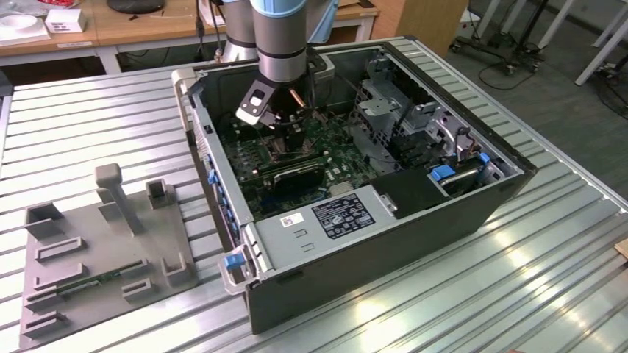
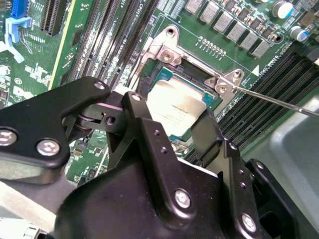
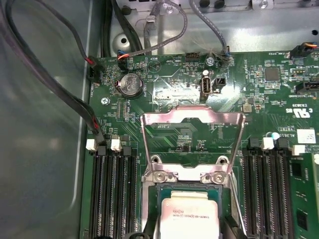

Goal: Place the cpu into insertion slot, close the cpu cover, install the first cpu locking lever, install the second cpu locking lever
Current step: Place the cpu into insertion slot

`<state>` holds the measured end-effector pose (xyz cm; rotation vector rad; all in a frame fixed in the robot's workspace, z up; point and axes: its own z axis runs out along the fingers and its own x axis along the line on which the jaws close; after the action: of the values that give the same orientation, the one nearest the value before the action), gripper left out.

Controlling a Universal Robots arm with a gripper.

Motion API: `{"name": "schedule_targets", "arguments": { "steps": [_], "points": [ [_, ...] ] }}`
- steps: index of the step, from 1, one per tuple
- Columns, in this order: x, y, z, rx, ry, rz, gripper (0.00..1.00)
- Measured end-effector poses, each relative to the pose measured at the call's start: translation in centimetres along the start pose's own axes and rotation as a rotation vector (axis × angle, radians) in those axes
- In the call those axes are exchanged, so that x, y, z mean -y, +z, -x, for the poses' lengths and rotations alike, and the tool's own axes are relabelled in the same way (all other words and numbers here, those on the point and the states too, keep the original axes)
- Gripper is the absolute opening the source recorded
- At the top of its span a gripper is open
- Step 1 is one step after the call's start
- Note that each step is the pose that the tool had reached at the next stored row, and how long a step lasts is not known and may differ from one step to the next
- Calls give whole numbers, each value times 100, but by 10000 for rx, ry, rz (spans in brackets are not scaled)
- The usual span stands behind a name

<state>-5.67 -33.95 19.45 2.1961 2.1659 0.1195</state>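
While the arm stands almost upright inside the open computer case [image 1: 393, 243], its gripper [image 1: 279, 125] pinches the cpu [image 2: 174, 104] at the insertion slot [image 2: 187, 72].
In the exterior view the grey and blue arm column points straight down, its wrist low over the green motherboard [image 1: 329, 158]; the case lies on its side on a ribbed metal table [image 1: 98, 125]. In both wrist views the two black fingers [image 2: 149, 139] [image 3: 230, 230] press on opposite edges of the chip, drawn in to its width. The cpu sits inside the slot's silver rim; whether it is fully seated cannot be told. In the first wrist view the cpu cover [image 3: 192, 114] stands swung up on its hinge just behind the slot, apart from the chip.
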Motion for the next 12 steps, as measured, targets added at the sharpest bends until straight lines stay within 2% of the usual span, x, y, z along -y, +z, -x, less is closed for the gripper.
{"name": "schedule_targets", "arguments": {
  "steps": [6,9,12],
  "points": [
    [-10,-104,-2,-1,0,1,61],
    [-11,-111,-2,-4,0,2,61],
    [-14,-144,-3,0,0,0,61]
  ]
}}
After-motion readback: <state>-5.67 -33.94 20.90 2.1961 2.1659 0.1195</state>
